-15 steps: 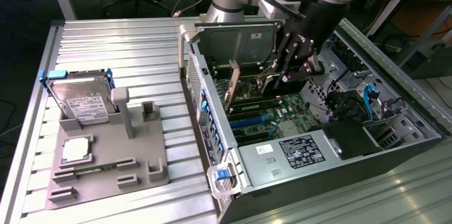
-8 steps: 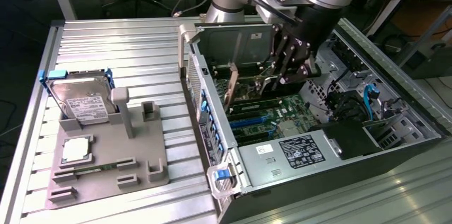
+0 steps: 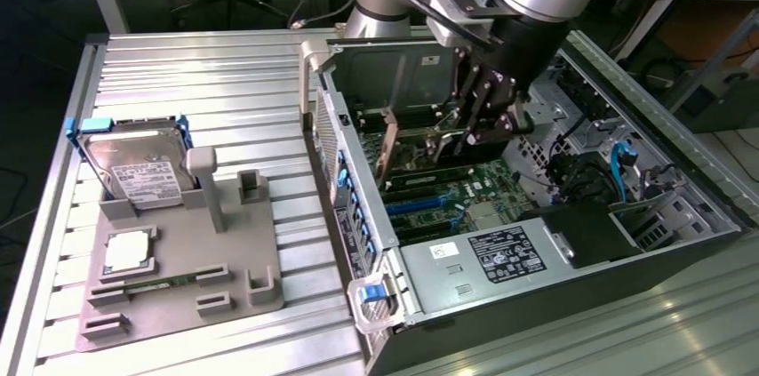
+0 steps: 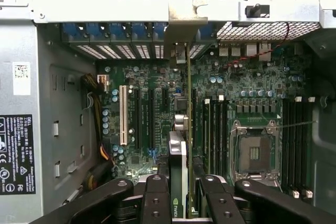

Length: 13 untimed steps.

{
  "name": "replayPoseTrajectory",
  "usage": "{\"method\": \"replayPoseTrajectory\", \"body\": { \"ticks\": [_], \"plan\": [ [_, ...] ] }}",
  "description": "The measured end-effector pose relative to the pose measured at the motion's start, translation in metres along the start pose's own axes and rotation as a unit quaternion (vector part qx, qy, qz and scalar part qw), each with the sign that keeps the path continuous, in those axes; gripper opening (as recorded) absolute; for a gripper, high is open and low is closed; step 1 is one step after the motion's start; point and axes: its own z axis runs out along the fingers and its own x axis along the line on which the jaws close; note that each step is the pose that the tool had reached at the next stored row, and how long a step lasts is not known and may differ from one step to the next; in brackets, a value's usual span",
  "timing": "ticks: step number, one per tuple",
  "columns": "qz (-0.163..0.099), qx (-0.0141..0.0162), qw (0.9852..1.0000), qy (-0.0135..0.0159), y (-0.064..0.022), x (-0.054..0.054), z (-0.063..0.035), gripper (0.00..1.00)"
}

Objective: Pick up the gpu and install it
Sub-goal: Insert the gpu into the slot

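end effector (image 4: 181, 195) gripping gpu (image 4: 178, 171), NVIDIA logo

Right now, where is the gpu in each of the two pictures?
Exterior view: the gpu stands on edge inside the open computer case, below the gripper.
Wrist view: the gpu runs edge-on down the middle, between the gripper's fingers.
Shared landmark: the green motherboard beneath the card.

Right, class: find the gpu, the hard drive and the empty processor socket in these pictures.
gpu (image 4: 178, 156): wrist view, top edge of the card, between the gripper's fingers.
hard drive (image 3: 140, 167): exterior view, its white label.
processor socket (image 4: 254, 153): wrist view, the contact field in its middle.
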Motion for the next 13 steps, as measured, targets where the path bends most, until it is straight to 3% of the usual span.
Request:
{"method": "replayPoseTrajectory", "body": {
  "ticks": [13],
  "plan": [
    [0.001,0.0001,1.0,0.0006,-0.0004,-0.0003,0.0104,0.27]
  ]
}}
